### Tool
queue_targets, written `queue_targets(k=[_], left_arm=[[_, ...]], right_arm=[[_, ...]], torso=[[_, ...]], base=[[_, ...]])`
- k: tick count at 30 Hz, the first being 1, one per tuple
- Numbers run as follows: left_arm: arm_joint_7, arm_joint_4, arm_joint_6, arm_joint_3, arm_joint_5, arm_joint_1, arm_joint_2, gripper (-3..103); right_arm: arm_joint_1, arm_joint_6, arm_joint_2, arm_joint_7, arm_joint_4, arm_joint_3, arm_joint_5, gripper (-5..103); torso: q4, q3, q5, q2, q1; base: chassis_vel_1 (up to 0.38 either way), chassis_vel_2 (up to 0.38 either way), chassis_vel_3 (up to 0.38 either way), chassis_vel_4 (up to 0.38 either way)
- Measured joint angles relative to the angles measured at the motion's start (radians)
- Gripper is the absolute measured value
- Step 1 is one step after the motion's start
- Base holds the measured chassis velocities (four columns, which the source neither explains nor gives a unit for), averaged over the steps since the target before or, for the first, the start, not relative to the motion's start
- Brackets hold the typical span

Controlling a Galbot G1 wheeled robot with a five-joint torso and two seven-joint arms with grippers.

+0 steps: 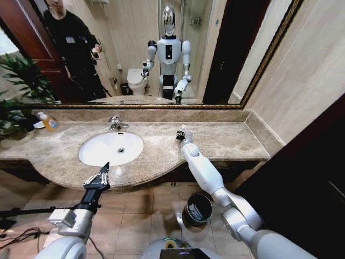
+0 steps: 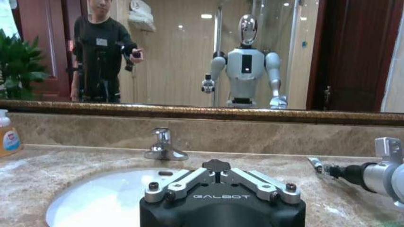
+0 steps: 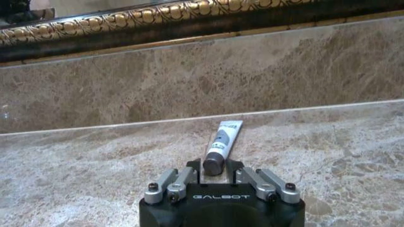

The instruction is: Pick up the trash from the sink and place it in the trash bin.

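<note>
Marble, beige-brown, makes up the long worktop [image 1: 226,141] that spans the scene below a wide mirror. Set into its left part is the white oval sink [image 1: 111,148], with a chrome tap [image 1: 116,124] on its far side. On the floor in front of the worktop, to the right, stands the dark round trash bin [image 1: 197,209]. The right arm reaches far over the worktop, right of the sink. Its pincer [image 3: 215,176] is closing on a small white tube [image 3: 222,142], the dark cap end between its jaws but not yet gripped, while the flat crimped end points toward the far wall, resting on the marble. The left pincer [image 1: 99,176] hovers at the near edge of the worktop, in front of the sink, with its jaws shut and nothing between them. The tube looks light, soft-walled and a little slippery, so the firm cap end seems the safest place to hold it; squeezing the body could crush it.
</note>
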Motion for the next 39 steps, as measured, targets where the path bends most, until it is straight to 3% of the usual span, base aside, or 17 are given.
queue_targets(k=[9,10,14,23,28,34,39], left_arm=[[0.000,0.000,0.000,0.000,0.000,0.000,0.000,0],[0.000,0.000,0.000,0.000,0.000,0.000,0.000,0],[0.000,0.000,0.000,0.000,0.000,0.000,0.000,0],[0.000,0.000,0.000,0.000,0.000,0.000,0.000,0],[0.000,0.000,0.000,0.000,0.000,0.000,0.000,0],[0.000,0.000,0.000,0.000,0.000,0.000,0.000,0],[0.000,0.000,0.000,0.000,0.000,0.000,0.000,0]], right_arm=[[-0.005,0.009,-0.010,-0.003,0.003,0.003,-0.009,30],[-0.006,0.010,-0.010,-0.004,0.003,0.004,-0.009,21],[-0.008,0.010,-0.009,-0.008,0.003,0.004,-0.009,16],[-0.039,0.022,-0.027,-0.012,0.068,0.000,-0.003,16],[-0.109,0.026,-0.100,0.000,0.240,-0.019,0.026,16],[-0.178,0.089,-0.183,-0.022,0.371,-0.019,0.022,16],[-0.319,0.098,-0.297,-0.057,0.555,0.043,0.046,16]], torso=[[0.0000,0.000,0.0000,0.000,0.000],[0.0000,0.000,0.0000,0.000,0.000],[-0.0001,0.000,-0.0001,0.000,0.000],[0.0000,0.000,0.0000,0.000,0.000],[0.0000,0.000,0.0000,0.000,0.000],[0.0001,0.000,0.0002,0.000,0.000],[0.0003,0.000,0.0000,0.000,0.000]], base=[[0.000,0.000,0.000,0.000],[0.000,0.000,0.000,0.000],[0.000,0.000,0.000,0.000],[0.000,0.000,0.000,0.000],[0.000,0.000,0.000,0.000],[0.000,0.000,0.000,0.000],[0.000,0.000,0.000,0.000]])
